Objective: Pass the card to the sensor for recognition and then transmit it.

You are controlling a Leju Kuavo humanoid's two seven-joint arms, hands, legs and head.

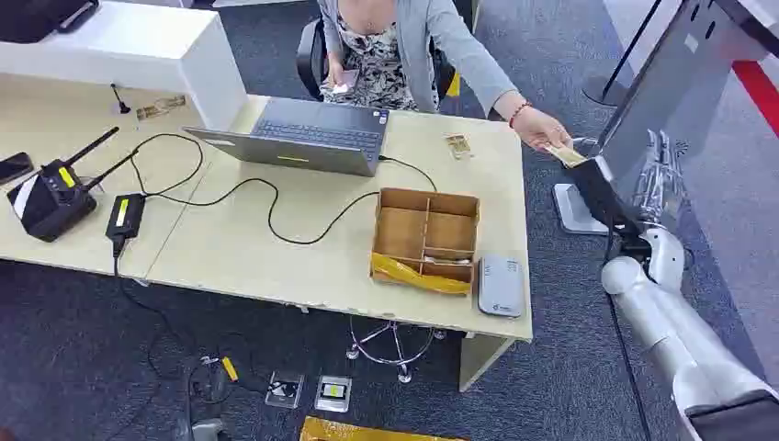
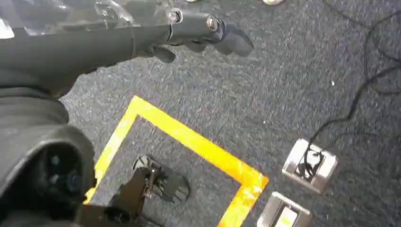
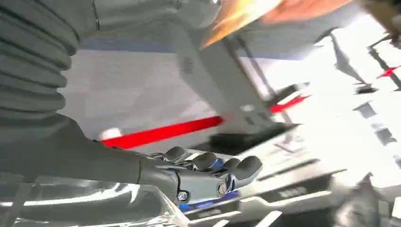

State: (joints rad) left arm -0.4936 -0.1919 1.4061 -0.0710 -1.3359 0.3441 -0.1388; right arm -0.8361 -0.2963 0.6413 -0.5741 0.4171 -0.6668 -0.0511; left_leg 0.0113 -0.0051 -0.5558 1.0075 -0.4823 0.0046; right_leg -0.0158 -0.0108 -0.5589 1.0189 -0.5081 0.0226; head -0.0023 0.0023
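Note:
A person's hand (image 1: 537, 127) holds the pale card (image 1: 565, 153) beyond the desk's right end. My right hand (image 1: 634, 197) is raised just below it, and its dark thumb tip touches or nearly touches the card. In the right wrist view the fingers (image 3: 208, 170) stretch out far from the thumb (image 3: 142, 16) with nothing between them, and the card is an orange blur (image 3: 236, 16) by the thumb tip. The grey card sensor (image 1: 501, 286) lies on the desk's near right corner. My left hand (image 2: 198, 33) hangs over the carpet, holding nothing.
A cardboard box (image 1: 425, 237) with a yellow packet stands left of the sensor. A laptop (image 1: 303, 136), cables, a black router (image 1: 50, 197) and another small card (image 1: 457, 145) are on the desk (image 1: 276, 257). The person sits behind it. A grey stand (image 1: 661, 101) rises at right.

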